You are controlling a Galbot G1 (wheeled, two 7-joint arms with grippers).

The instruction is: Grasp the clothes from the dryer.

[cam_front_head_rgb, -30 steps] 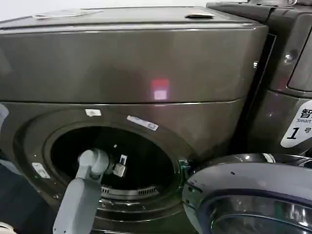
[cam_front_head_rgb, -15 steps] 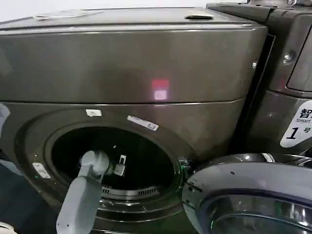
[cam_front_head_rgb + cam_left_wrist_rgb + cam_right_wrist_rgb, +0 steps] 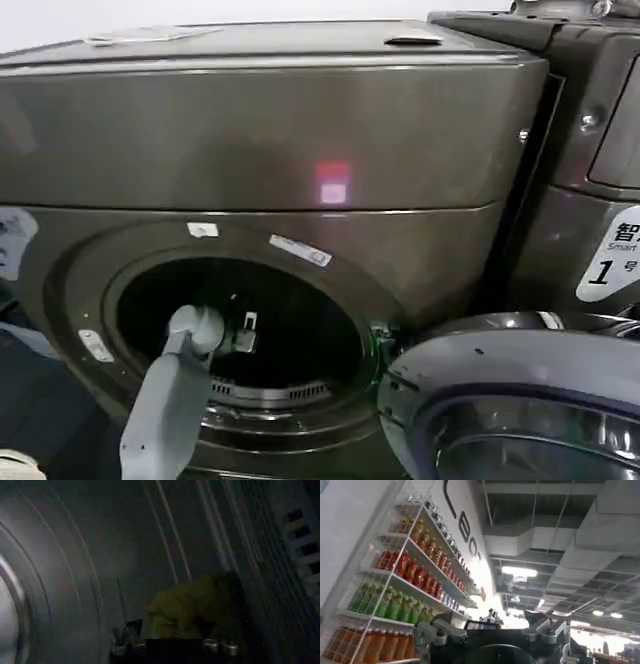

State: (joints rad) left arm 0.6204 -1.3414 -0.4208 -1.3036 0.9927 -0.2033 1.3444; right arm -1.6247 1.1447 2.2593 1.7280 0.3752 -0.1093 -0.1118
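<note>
Dark drum of the dryer (image 3: 300, 150): left pincer (image 3: 172, 642) spread wide before crumpled clothes (image 3: 187, 607).

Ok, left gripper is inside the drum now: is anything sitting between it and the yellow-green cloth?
Nothing visible does. In the left wrist view the clothes lie on the drum wall straight ahead of the left gripper, with no bare drum between them. The dryer door is swung open to the robot's right, clear of the porthole.

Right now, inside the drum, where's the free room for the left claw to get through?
Room: the porthole of the dryer gapes right of the left arm. Inside, bare drum wall beside the clothes. Tight: the left claw is right at the fabric, ribbed wall close on the other side.
</note>
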